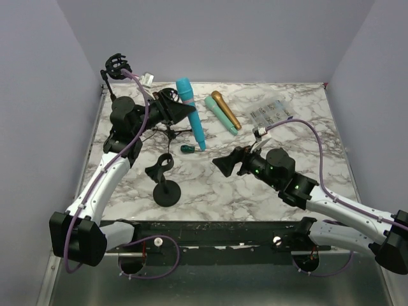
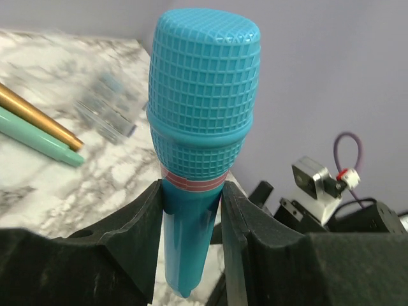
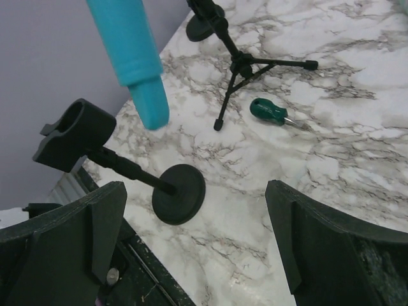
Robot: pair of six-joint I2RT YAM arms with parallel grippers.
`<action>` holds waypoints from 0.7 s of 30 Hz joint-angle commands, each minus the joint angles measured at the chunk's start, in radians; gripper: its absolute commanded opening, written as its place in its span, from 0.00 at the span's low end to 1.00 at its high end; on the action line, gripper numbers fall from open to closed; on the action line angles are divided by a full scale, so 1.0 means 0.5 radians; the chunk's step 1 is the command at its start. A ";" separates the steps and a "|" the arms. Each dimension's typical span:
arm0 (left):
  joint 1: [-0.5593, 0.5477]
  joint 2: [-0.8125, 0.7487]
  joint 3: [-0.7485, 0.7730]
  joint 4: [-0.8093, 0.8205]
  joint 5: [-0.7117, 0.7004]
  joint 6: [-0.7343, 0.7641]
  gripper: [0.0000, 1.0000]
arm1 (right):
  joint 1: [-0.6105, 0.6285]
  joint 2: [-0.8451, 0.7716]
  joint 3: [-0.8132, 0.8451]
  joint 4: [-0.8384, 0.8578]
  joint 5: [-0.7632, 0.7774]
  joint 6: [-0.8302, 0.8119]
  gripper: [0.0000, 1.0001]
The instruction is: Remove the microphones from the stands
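Top view of a marble counter point(image 1: 274, 191) with two robot arms. The landmark is a black round-base stand point(image 1: 164, 185) near the front edge, and its clip point(image 3: 73, 131) is empty.

The left claw point(image 1: 182, 109) is narrowly closed around the neck of the blue microphone point(image 1: 191, 111), just under the mesh head. The microphone hangs tilted in the air, behind and above the round-base stand. In the right wrist view its tail hovers just beyond the clip, apart from it and touching nothing.

The right claw point(image 1: 223, 164) is spread fully wide and holds nothing. It sits to the right of the stand, facing it.

Behind the stand is a small tripod stand point(image 3: 239, 64). A green screwdriver point(image 3: 271, 111) lies behind the stand and to its right.

The microphone looks free of any holder, so the step in hand is probably bringing it to the open right claw for a handover. To do this well:
- Hold the grip firmly, because the smooth, tapered body could slip down through the pads.
- Move the tail away from the clip and the tripod legs on the way to the right claw.
- Bring the body between the open pads of the right claw.
- Close the right claw on the body, and only then release the left.
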 commanded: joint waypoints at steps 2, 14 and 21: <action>-0.142 0.047 -0.023 0.117 0.375 -0.080 0.00 | -0.004 -0.024 -0.004 0.236 -0.158 0.080 1.00; -0.322 0.067 -0.137 0.032 0.494 -0.018 0.00 | -0.002 0.170 0.087 0.573 -0.233 0.213 0.85; -0.414 0.049 -0.138 -0.018 0.481 0.022 0.00 | -0.004 0.205 0.068 0.619 -0.195 0.220 0.76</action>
